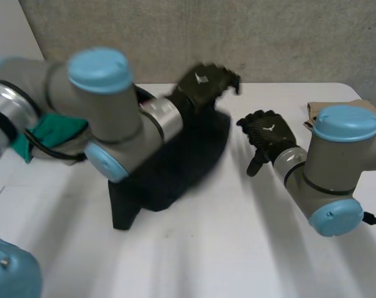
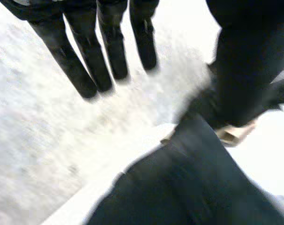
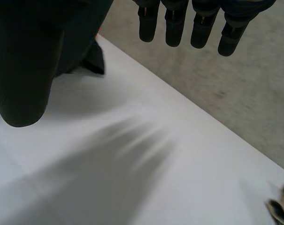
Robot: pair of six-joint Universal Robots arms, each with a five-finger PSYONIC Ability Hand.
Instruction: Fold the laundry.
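the dark cloth (image 1: pixel 175 167) is rumpled and partly raised off the white table (image 1: pixel 237 248), in its middle and reaching towards the far edge, with one corner pointing at the near edge. the left arm (image 1: pixel 107 118) crosses over the cloth's left part, and the left hand (image 1: pixel 206 84) hangs above the cloth's far end, at the table's far edge by the grey wall (image 1: pixel 287 37). in the left wrist view its fingers (image 2: pixel 91 51) are straight and spread apart, holding nothing, with the cloth (image 2: pixel 188 187) below the palm. whether the hand touches the cloth i cannot tell.

the right hand (image 1: pixel 271 133) is over bare table just right of the cloth, apart from it, towards the far edge. in the right wrist view its fingers (image 3: pixel 200 23) hang straight and loose, parted from the thumb (image 3: pixel 24 65), with nothing between them. a dark corner of the cloth (image 3: pixel 95 58) shows just beside the thumb.

a green cloth (image 1: pixel 54 130) lies bunched at the table's left edge, partly hidden under the left arm. a piece of brown card (image 1: pixel 315 112) sits at the far right corner, beyond the right arm (image 1: pixel 337 167).
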